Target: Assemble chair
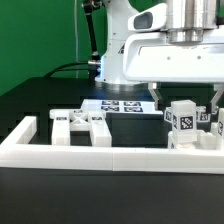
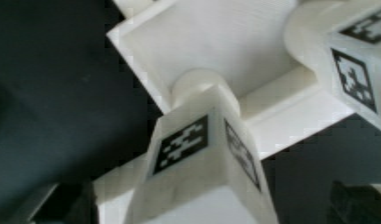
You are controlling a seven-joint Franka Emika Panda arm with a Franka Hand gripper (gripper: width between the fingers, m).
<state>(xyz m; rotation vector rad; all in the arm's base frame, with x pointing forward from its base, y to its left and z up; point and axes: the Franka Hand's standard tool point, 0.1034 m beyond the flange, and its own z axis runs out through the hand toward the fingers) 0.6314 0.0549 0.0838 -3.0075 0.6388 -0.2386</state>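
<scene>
Evidently the chair is only partly built. Well off to the exterior view's left of the fingers (image 1: 154, 98), a loose group of blocky white plastic chair pieces (image 1: 80, 126) with black-and-white square tags lies on the black table (image 1: 135, 130). It sits just behind the long white border frame (image 1: 110, 156). Between that group and the fingers, and a little further back, the thin flat white marker board (image 1: 120, 104) lies flat under the arm. Further right, the robot's two-finger gripper (image 1: 185, 104) hangs low over a second tagged white plastic chair part (image 1: 188, 126). This is an upright blocky cluster standing directly between the fingers with its top a little above their tips. The fingers stand spread wide, one on each side of it, with a gap showing on the near side, and as far as I can see they have hold of nothing. The wrist view looks straight down on that same cluster, where a tagged bar (image 2: 196, 150) runs up to a broader white block, though the joint itself is too close and blurred to judge. My guess is that the step in hand is taking up this right-hand cluster or adjusting it. The next move would call for lowering squarely so both fingers meet flat faces, then closing without tipping the part or knocking it against the frame.
</scene>
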